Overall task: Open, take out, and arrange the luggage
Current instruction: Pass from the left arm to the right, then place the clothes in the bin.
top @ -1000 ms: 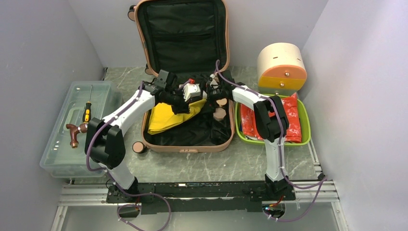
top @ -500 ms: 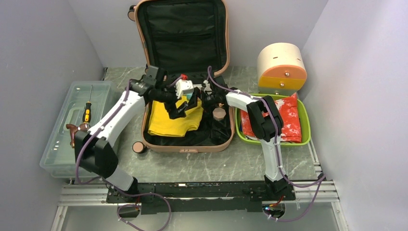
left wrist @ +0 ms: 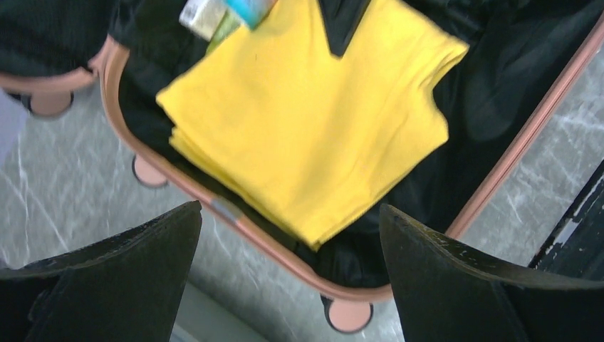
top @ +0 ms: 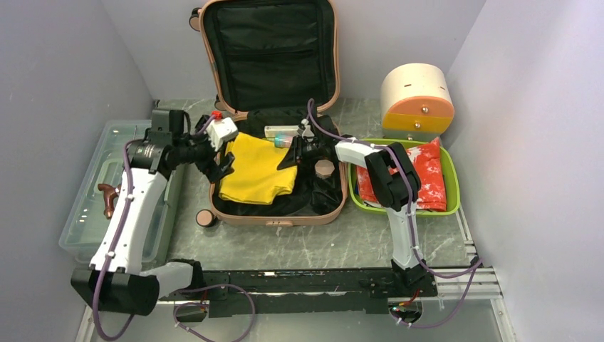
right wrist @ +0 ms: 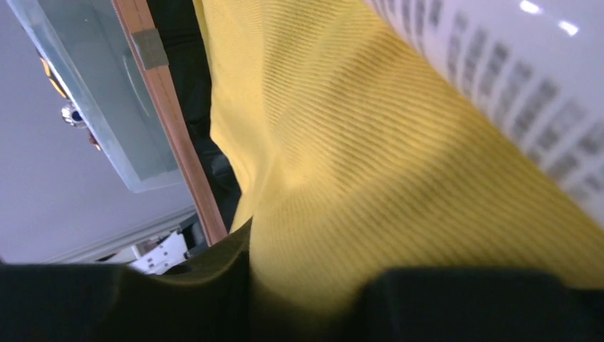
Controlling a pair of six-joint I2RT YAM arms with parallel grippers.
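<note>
Robot lab — plain enclosure walls (top: 71, 57)

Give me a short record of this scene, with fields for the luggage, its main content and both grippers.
luggage: open, lid leaning on back wall
main content: folded yellow cloth
left gripper: open, empty, over the luggage's left rim
right gripper: at the cloth's right edge, cloth between its fingers
</note>
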